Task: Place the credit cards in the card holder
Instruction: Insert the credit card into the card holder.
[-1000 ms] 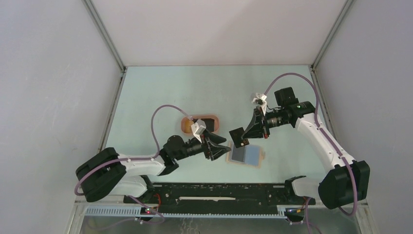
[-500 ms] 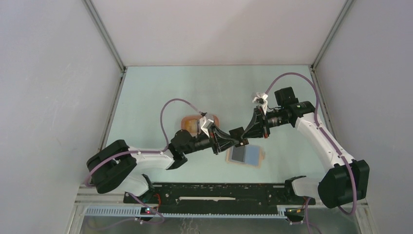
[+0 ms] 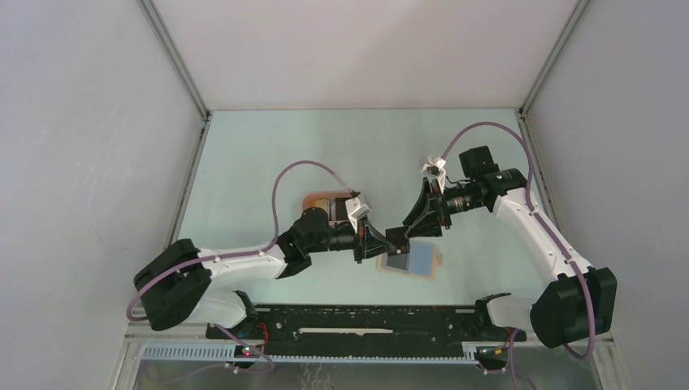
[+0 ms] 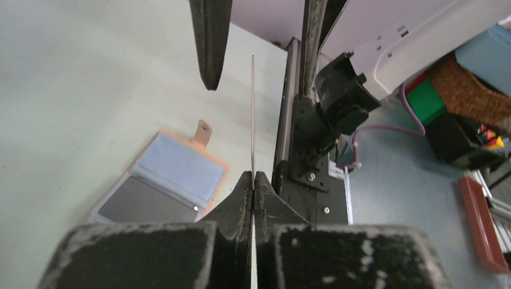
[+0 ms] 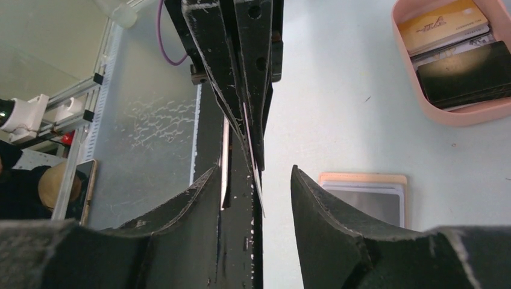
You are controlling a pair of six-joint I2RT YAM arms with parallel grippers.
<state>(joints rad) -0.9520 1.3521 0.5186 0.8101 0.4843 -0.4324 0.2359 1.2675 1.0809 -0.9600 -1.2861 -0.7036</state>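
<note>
The tabletop carries a pink tray of spare cards; at its 4 o'clock lies the card holder, open. Nearby, in the air, the left hand pinches one card tight by its end, with the right hand spread loosely around it. It is probably light, stiff and slick, so grip the flat faces. The print is unreadable.

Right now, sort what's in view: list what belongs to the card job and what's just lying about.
Job: black card pinched in left gripper; right gripper, open around it; open card holder; pink tray with more cards.
Lying about: off-table blue box, brown fibrous pad.
</note>
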